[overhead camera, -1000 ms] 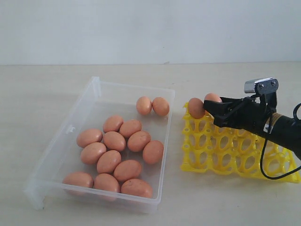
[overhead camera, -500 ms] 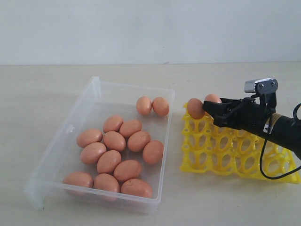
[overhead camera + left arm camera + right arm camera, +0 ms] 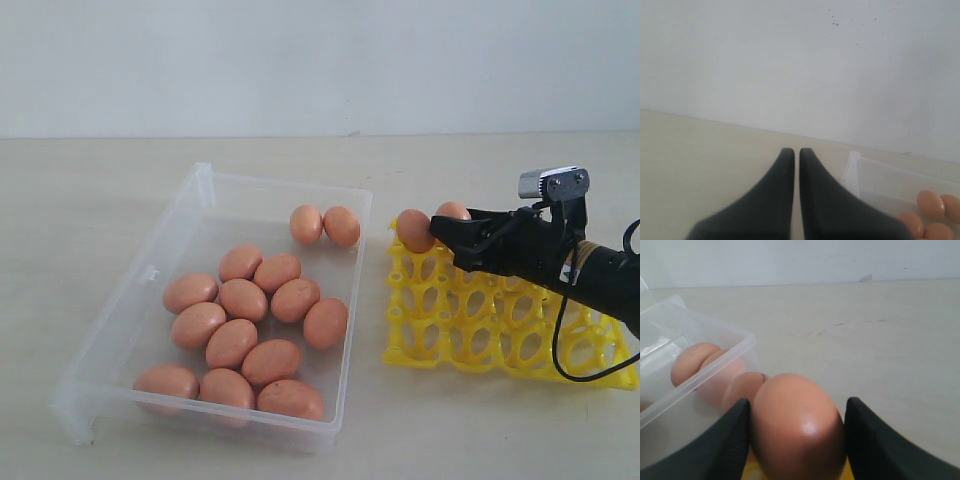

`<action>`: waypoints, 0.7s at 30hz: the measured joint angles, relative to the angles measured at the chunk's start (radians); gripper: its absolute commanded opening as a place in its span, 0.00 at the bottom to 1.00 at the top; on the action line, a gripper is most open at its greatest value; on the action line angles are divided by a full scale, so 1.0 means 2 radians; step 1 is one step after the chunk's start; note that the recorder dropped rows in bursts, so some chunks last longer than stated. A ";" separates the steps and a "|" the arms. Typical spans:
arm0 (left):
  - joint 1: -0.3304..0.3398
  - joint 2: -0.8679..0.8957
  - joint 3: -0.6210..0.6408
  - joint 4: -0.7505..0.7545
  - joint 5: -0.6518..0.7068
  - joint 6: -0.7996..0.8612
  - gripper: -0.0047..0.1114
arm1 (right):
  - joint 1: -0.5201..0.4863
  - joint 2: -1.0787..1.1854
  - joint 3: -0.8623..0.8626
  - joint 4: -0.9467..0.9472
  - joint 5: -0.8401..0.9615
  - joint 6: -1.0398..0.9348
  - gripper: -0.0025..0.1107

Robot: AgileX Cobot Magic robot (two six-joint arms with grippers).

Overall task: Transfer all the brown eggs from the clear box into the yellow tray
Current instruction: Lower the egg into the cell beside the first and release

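1. Your right pincer (image 3: 797,404) has an egg (image 3: 795,432) between its pads, close on both sides; whether it pinches or stands a hair off, you cannot tell
2. Below it lies the tray (image 3: 470,342); just past the tips a second egg (image 3: 413,230) sits in the corner cup
3. This looks like the set-down: open wide, then lift straight off so no pad drags the egg
4. Farther past the tips, the box (image 3: 200,190) holds some fourteen eggs (image 3: 243,299); reach there next
5. Your left pincer (image 3: 795,156) is clenched, empty
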 measured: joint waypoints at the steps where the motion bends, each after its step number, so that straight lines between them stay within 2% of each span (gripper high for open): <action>1: 0.000 0.000 0.000 0.000 0.000 0.000 0.07 | 0.000 0.000 0.000 0.000 0.000 0.000 0.45; 17: 0.000 0.000 0.000 0.000 0.000 0.000 0.07 | 0.000 -0.001 0.000 0.009 0.001 0.007 0.45; 21: 0.000 0.000 0.000 0.000 0.000 0.000 0.07 | 0.000 -0.019 0.000 0.015 0.029 0.007 0.45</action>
